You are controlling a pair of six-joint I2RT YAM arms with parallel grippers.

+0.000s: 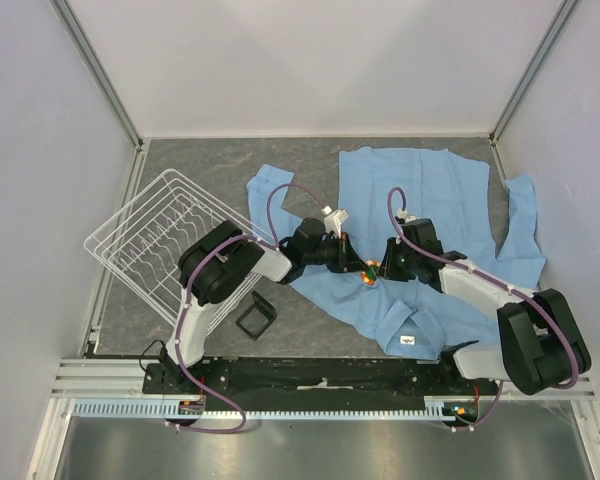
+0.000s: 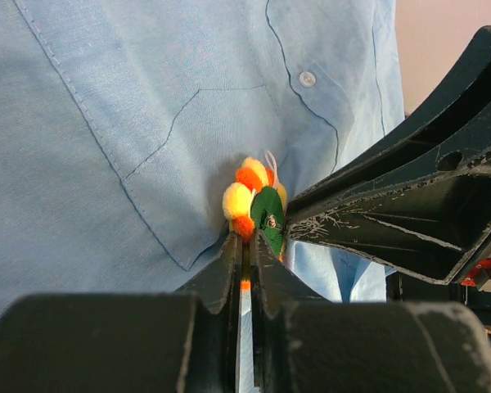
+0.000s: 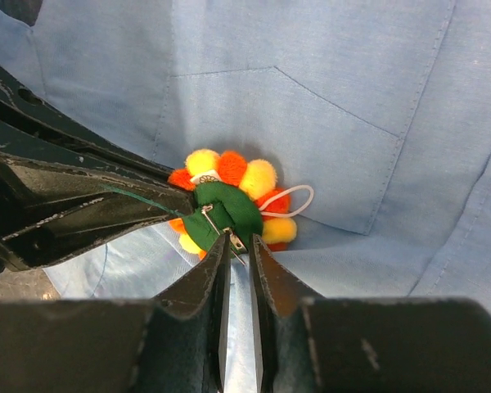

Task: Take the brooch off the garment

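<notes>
Table (image 1: 205,160): grey surface, pale walls on three sides.
Garment (image 1: 435,190): light blue shirt, spread flat over centre and right of the table; collar end toward the near edge, small white label (image 1: 408,340) there; one sleeve out to the far left, cloth trailing off to the far right.
Brooch (image 1: 372,272): on the garment, middle of the shirt front, between the two pincers; in wrist views right at the lower corner of the chest pocket (image 2: 180,164).
Brooch attitude: tipped up off the cloth, green backing (image 3: 229,211) turned toward both wrist cameras; orange and yellow fuzzy petals round the rim; metal pin (image 3: 215,221) across the backing; thin white loop (image 3: 299,199) at one side.
Left pincer (image 2: 247,239): reaching in from the left; jaws pressed almost together, clamped on the brooch's rim, sliver of orange visible in the slit.
Right pincer (image 3: 239,242): reaching in from the right; narrow, jaws parted by a thin slit with blue cloth showing through; tips at the end of the metal pin; no clamp on it discernible.
Pincer spacing: tips just beside one another, meeting at the brooch.
Button (image 2: 308,79): white, on the placket, well apart from the brooch.
Dish rack (image 1: 155,235): white wire, left side of the table, set at an angle.
Black square frame (image 1: 257,316): on the table, near side, just beside the left arm, left of the garment's near hem.
</notes>
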